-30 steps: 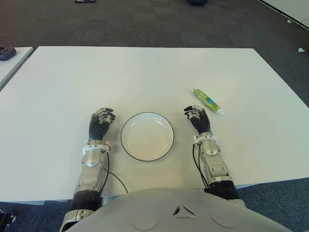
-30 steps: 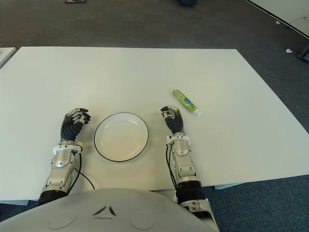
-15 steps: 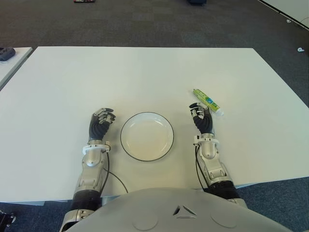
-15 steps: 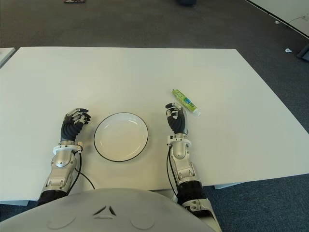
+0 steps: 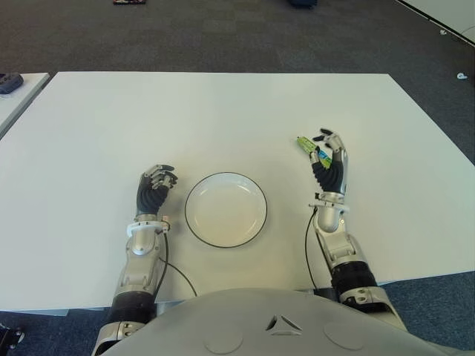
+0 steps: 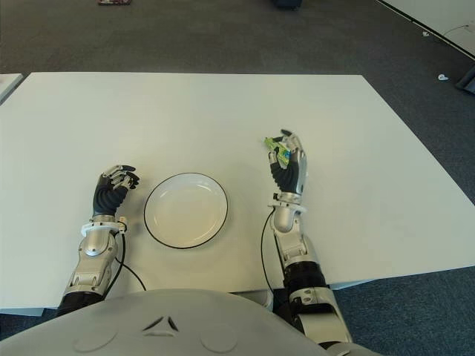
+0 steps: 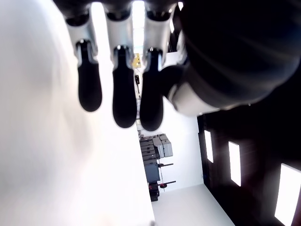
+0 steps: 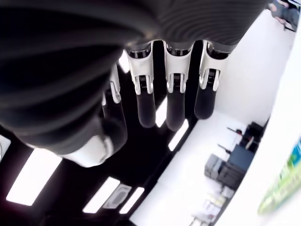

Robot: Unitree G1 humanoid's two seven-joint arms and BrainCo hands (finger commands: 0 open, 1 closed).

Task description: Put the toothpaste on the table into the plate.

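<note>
Toothpaste [image 5: 306, 145] lies on the white table [image 5: 223, 111], still outside the plate [image 5: 225, 208], and only its green end shows past my raised right hand.

Left: my left hand [image 5: 154, 190] shows just to the left of the plate. Its fingers are curled and hold nothing; the left wrist view confirms bent fingers [image 7: 124, 89] with no object between them. It is well apart from the tube, with the whole plate between the two.

Centre: the plate is white with a dark rim and has nothing in it. It sits between my two hands, near the table's front edge.

Right: my right hand [image 5: 329, 165] stands upright to the right of the plate, palm turned toward the tube, fingers [image 8: 174, 94] extended and spread, gripping nothing. The tube lies below the palm and thumb, on the side toward the plate. Its long axis runs on a diagonal, from far-left to near-right; the near-right end is hidden behind my hand. The right wrist view catches a blurred green strip of it [image 8: 282, 181] to one side of the fingers.

Judgement: the right hand is plainly the nearer one. The coming move calls for lowering it over the tube and closing across that diagonal axis, then carrying the tube leftward to the plate.
</note>
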